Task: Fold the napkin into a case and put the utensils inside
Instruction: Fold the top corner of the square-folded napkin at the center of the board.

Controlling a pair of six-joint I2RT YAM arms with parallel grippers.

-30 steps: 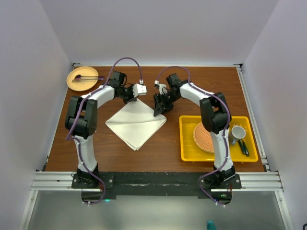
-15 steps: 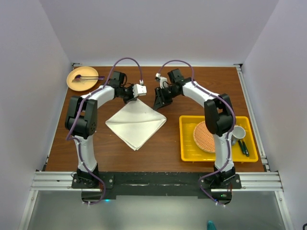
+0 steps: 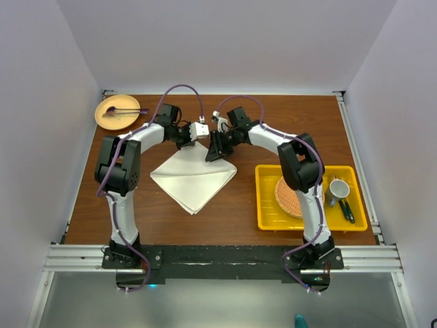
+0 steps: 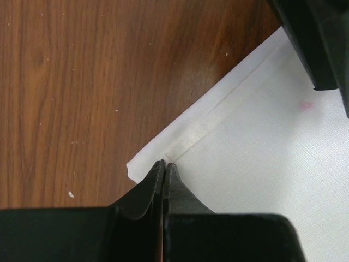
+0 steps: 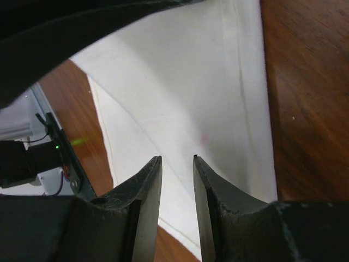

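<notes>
The napkin (image 3: 193, 174) lies on the wooden table as a cream-white diamond, one corner pointing away from me. My left gripper (image 3: 194, 136) sits at that far corner, shut on the napkin's corner (image 4: 143, 164) right at the hem. My right gripper (image 3: 213, 152) hovers over the napkin's upper right part, close to the left one. Its jaws stand a little apart over the white cloth (image 5: 180, 87) with nothing between them, so the right gripper (image 5: 177, 158) is open. The utensils are in view.
A tan plate (image 3: 109, 117) with a purple utensil (image 3: 125, 109) sits at the back left. On the right, a yellow tray (image 3: 311, 223) holds a round orange mat (image 3: 289, 195), a mug (image 3: 339, 188) and dark green-handled utensils (image 3: 347, 209).
My right gripper has moved left over the napkin toward its far corner, and its jaws have narrowed. The left arm and the napkin have stayed put.
</notes>
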